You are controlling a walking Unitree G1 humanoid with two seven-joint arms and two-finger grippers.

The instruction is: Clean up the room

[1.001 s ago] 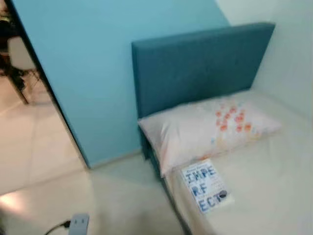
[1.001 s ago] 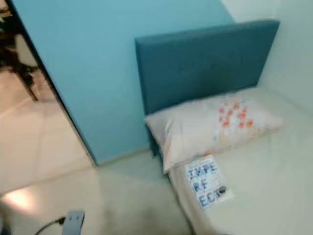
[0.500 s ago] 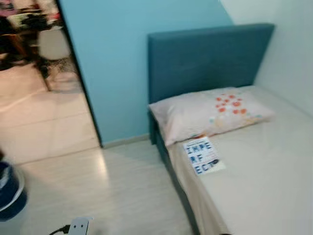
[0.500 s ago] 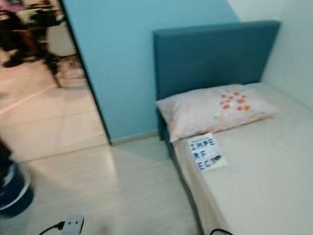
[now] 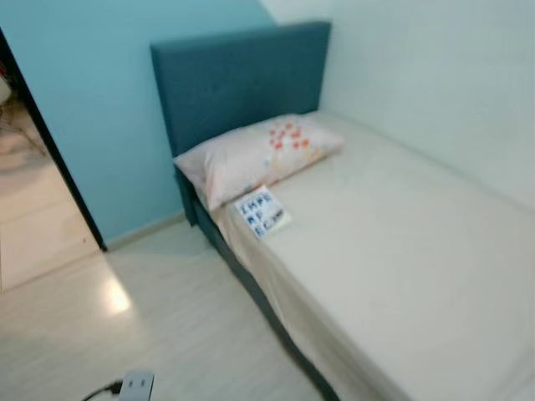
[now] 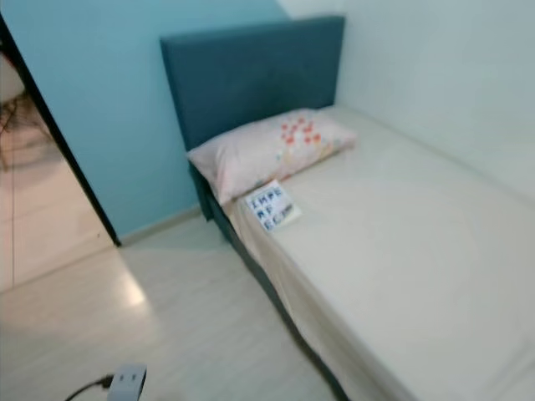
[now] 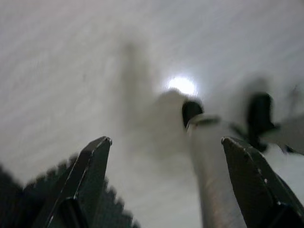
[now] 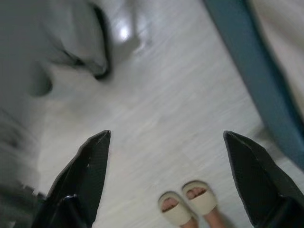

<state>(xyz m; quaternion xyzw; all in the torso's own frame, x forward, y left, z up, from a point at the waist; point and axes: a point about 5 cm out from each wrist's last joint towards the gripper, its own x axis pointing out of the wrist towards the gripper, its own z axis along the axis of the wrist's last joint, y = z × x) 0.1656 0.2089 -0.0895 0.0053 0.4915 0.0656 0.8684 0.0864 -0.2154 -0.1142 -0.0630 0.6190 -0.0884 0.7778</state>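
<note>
Book [image 5: 262, 212] lies on the bed [image 5: 393, 251] beside the pillow [image 5: 255, 156]; both end effectors [image 7: 166, 147] [image 8: 166, 142] hang apart, empty. Approach step; next, walk closer.

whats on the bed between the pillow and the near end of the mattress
A book lies just below the pillow, touching its edge. Beyond it the mattress is bare, as both eye views show.

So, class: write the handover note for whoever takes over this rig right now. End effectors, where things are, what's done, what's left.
Left end effector: open, empty, hanging over the floor.
Right end effector: open, empty, over the floor beside the bed frame; a person's sandalled feet are nearby.
Book lies on the bed, just below the pillow.
A plug is fixed to the rig.
Done: nothing held or moved that shows.
Left: probably clearing the book.
</note>
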